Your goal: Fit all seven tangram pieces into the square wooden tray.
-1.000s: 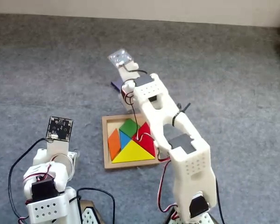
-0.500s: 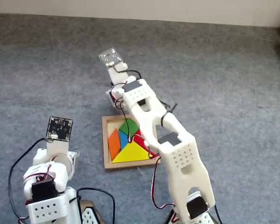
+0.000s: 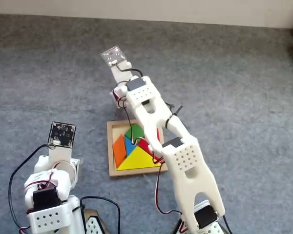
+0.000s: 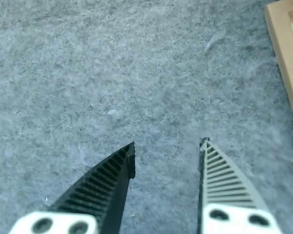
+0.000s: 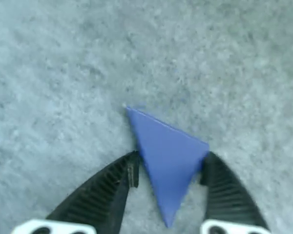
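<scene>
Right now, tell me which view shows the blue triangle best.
The right wrist view: the blue triangle lies whole on the grey carpet, at the right pincer. In the high view the right arm covers that spot; the left wrist view faces carpet and an edge of the tray.

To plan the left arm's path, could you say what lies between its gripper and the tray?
Bare grey carpet, from left gripper to tray, in the left wrist view.

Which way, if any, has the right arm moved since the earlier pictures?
Yes. In the high view the right arm has swung left across the wooden tray, its jaws against the blue triangle.
</scene>
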Controlling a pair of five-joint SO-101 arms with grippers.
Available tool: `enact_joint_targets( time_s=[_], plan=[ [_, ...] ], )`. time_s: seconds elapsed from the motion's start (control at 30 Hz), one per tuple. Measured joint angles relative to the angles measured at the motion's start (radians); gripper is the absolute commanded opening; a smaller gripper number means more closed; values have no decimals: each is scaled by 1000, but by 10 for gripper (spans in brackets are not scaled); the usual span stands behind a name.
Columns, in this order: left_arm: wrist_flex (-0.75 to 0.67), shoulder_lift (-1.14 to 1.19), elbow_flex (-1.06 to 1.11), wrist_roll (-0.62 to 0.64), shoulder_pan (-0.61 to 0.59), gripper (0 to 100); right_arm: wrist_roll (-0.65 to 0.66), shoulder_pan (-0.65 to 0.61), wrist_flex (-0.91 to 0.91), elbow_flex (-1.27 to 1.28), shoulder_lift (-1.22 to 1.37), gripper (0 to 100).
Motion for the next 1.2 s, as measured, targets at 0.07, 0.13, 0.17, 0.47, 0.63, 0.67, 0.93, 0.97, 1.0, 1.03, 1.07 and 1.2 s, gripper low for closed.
enact_joint_targets(
  time_s=[0.07, 0.13, 0.17, 0.47, 0.63, 0.67, 0.93, 0.97, 1.0, 1.03, 1.07, 1.2],
  plan=[
    [0, 0, 0, 0, 0, 221, 9, 2, 34, -8, 0, 125],
    [0, 0, 0, 0, 0, 221, 43, 2, 66, -9, -2, 124],
    [0, 0, 0, 0, 0, 221, 64, 5, 81, -17, -2, 124],
    [-3, 0, 0, 0, 0, 221, 115, 14, 388, -189, 18, 124],
    [-51, 0, 31, 0, 0, 221, 178, 14, 540, -328, 26, 128],
    [-54, 0, 31, 0, 0, 221, 175, 14, 545, -359, 26, 128],
    [-61, 0, 31, 0, 2, 221, 107, 12, 359, -446, 26, 215],
    [-61, 0, 31, 0, 2, 221, 106, 12, 325, -427, 26, 241],
    [-61, 0, 31, 0, 2, 221, 106, 12, 292, -404, 26, 260],
    [-61, 0, 31, 0, 2, 221, 106, 11, 259, -377, 26, 262],
    [-61, 0, 31, 0, 2, 221, 106, 9, 227, -348, 26, 255],
    [-61, 0, 31, 0, 2, 221, 106, 9, 133, -256, 26, 184]
  ],
)
